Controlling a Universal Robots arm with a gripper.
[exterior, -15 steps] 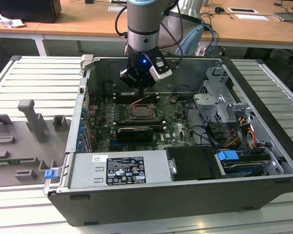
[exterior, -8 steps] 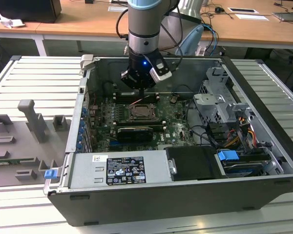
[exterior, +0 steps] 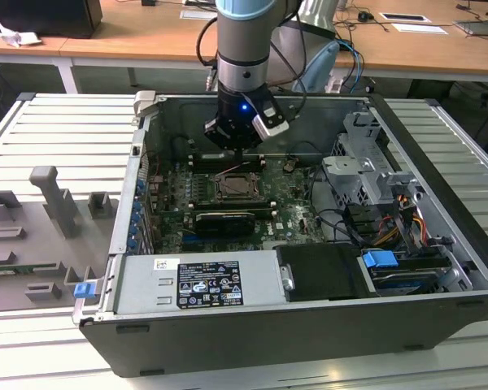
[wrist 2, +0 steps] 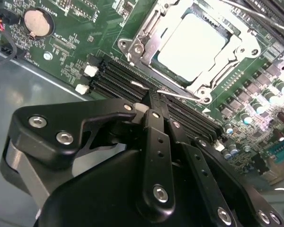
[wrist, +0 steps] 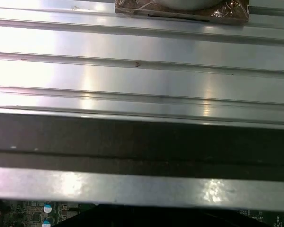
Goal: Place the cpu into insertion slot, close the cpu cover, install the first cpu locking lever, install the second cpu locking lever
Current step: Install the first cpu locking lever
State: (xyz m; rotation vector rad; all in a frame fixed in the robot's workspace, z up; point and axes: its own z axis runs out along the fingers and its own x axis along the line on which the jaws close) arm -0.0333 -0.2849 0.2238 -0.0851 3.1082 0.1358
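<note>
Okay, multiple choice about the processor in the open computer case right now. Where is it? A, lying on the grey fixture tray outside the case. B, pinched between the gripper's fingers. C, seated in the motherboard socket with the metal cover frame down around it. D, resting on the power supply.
C: in the second wrist view the cpu lies flat in the socket, its pale top showing through the window of the cpu cover, while the gripper is beside it over the memory slots.

The arm (exterior: 242,49) is silver with a pale blue joint cap; its black gripper (wrist 2: 156,111) carries silver screws.
</note>
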